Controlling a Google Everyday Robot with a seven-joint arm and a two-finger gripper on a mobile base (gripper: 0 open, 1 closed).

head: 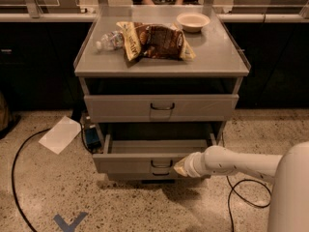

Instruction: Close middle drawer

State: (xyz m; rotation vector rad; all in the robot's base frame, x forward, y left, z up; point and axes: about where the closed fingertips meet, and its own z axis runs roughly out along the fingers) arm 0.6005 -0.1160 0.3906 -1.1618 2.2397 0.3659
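1. One grey cabinet (161, 66) stands on the speckled floor (125, 204).
2. Two drawers show plainly: the upper drawer (116, 108), shut, and the middle drawer (125, 162), pulled out. The narrow grey strip beneath is a third.
3. Three items lie on the cabinet top: one plastic bottle (109, 40), one brown snack bag (157, 41), one pale bowl (193, 21).
4. One white arm (241, 163) ends in one gripper (179, 168), at the middle drawer's front.
5. On the floor: one sheet of paper (60, 134), two black cables (left cable (13, 178), right cable (228, 202)) and one blue tape mark (70, 222).
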